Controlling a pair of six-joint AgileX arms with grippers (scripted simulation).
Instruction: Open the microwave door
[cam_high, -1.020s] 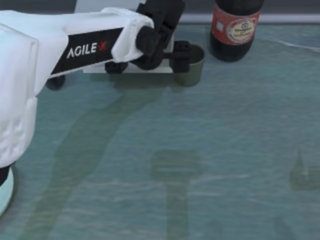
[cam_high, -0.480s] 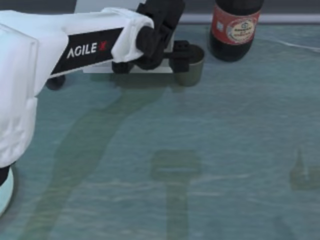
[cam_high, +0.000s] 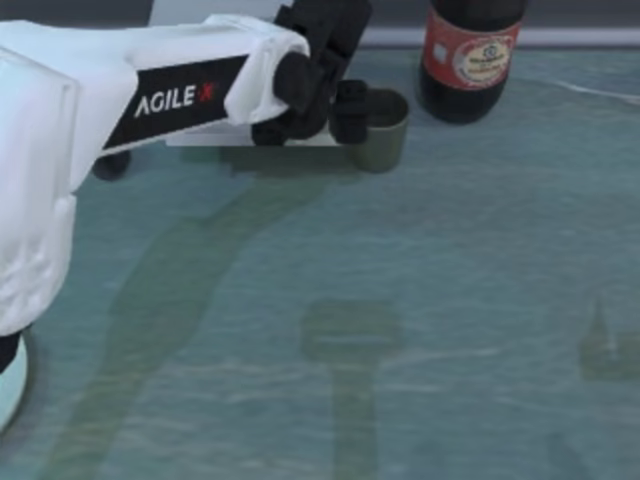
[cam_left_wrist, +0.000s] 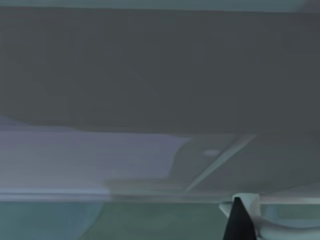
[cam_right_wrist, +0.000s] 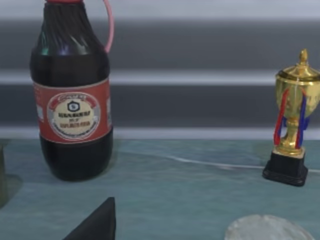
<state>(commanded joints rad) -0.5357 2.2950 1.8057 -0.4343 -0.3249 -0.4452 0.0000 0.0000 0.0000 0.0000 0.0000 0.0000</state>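
Fingertips of the left gripper (cam_high: 345, 110) are reaching in at the microwave door (cam_left_wrist: 150, 70) near the table's (cam_high: 400, 300) back edge, left of centre; whether they are grasping the handle or parted, I cannot tell. Behind them the white left arm (cam_high: 150, 90) is stretching in from the table's left side, hiding most of the microwave. An olive cup (cam_high: 385, 130) is sitting just beside the gripper, and a dark bottle (cam_high: 470, 55) is standing farther right. The right wrist view is showing a gold trophy (cam_right_wrist: 292, 120).
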